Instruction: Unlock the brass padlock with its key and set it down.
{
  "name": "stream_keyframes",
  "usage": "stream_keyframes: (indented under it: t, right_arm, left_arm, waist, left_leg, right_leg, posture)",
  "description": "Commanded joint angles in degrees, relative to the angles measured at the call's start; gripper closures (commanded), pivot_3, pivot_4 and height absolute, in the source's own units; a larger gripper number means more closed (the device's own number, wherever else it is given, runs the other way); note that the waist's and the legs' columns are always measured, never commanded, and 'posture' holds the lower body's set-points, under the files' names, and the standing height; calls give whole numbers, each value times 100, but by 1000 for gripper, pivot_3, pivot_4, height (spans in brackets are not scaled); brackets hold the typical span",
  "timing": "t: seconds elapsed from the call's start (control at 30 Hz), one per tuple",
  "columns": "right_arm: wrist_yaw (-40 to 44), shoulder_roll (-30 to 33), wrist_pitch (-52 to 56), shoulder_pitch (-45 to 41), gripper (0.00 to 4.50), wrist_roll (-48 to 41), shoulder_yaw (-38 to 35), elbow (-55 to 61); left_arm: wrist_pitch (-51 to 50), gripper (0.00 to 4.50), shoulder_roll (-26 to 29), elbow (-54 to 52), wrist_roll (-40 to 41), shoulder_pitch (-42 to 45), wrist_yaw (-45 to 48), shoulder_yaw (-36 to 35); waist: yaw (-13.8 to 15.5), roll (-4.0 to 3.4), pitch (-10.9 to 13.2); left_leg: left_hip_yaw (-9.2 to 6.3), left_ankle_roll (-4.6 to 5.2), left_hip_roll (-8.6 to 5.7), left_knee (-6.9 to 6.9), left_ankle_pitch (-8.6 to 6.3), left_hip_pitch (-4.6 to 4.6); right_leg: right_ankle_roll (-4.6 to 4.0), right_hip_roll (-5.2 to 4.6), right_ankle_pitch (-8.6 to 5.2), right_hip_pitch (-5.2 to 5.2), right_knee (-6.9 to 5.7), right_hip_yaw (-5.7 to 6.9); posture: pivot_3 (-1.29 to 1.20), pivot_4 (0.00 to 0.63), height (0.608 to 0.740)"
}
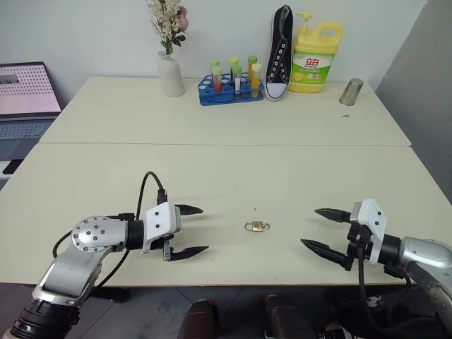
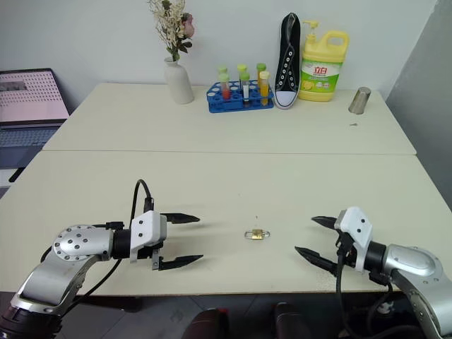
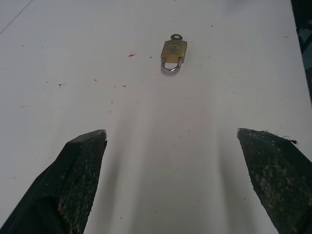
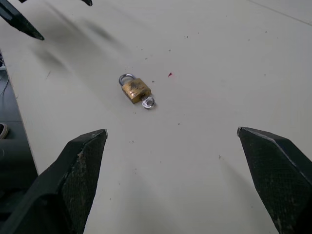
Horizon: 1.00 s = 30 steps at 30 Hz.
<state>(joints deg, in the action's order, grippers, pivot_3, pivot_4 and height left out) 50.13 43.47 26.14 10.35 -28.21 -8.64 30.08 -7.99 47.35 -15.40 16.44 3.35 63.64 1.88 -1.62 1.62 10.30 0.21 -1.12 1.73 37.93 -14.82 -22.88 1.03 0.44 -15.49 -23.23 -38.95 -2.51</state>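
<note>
The brass padlock (image 1: pixel 257 227) lies flat on the cream table (image 1: pixel 226 169) near its front edge, midway between my two grippers. Its silver shackle points toward my left gripper, and the key's (image 3: pixel 175 37) round silver head sticks out of the body's other end (image 4: pixel 148 102). My left gripper (image 1: pixel 188 231) hovers open to the left of the padlock, its fingers (image 3: pixel 78 161) spread wide with nothing between them. On the right, my right gripper (image 1: pixel 323 229) is open too and empty, pointing at the padlock (image 4: pixel 135 88) from a similar distance.
At the table's far edge stand a white vase with flowers (image 1: pixel 169 70), a blue rack of tubes (image 1: pixel 231 88), a black sneaker (image 1: pixel 280 53), a yellow detergent bottle (image 1: pixel 315 58) and a metal cup (image 1: pixel 351 92). A laptop (image 1: pixel 27 92) sits at far left.
</note>
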Motion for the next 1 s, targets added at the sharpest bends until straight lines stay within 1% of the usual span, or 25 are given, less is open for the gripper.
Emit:
stream_keyframes:
  t: [0.03, 0.27, 0.63, 0.77, 0.9, 1.0]
  right_arm:
    - [137, 24, -297, 31, 14, 45, -117, -60]
    - [158, 8, -414, 146, 14, 84, -38, -48]
    - [-26, -1, -301, 272, 14, 74, 26, 156]
    - [-146, -1, -193, 222, 14, 14, -7, 219]
    - [-245, 6, -86, 188, 14, -2, -3, 278]
    - [-331, -17, 49, 152, 14, -94, -20, 389]
  left_arm:
    - [-71, 0, -27, -185, 202, 40, 3, -119]
    - [-229, 0, -55, -262, 101, 172, -114, 27]
    - [-412, 0, -148, -169, 170, 404, -84, -5]
    - [-808, 0, -112, -222, 360, 591, -55, -61]
    - [-1045, 0, 83, -164, 341, 816, 253, 74]
    - [-1220, 0, 38, -86, 391, 1058, 332, 156]
  waist:
    - [0, 0, 0]
    - [0, 0, 0]
    - [1, 0, 0]
    - [1, 0, 0]
    - [1, 0, 0]
    - [1, 0, 0]
  left_leg:
    - [1, 0, 0, 0, 0, 0]
    - [-1, 0, 0, 1, 0, 0]
    - [-2, 0, -1, 2, 0, 0]
    - [-1, 0, -2, 3, 0, 0]
    - [-2, 0, -2, 3, 0, 0]
    - [-2, 0, -1, 3, 0, 0]
  right_leg:
    - [0, 0, 0, 0, 0, -1]
    - [0, 1, 0, 0, -1, 0]
    - [0, 2, 0, 0, -1, 0]
    - [0, 5, 0, 1, -2, 0]
    - [0, 23, 0, 1, -2, 1]
    - [0, 23, 0, 1, -2, 0]
  posture:
    - [0, 150, 740]
    - [0, 150, 740]
    - [0, 150, 740]
    - [0, 150, 740]
    - [0, 150, 740]
    - [0, 150, 740]
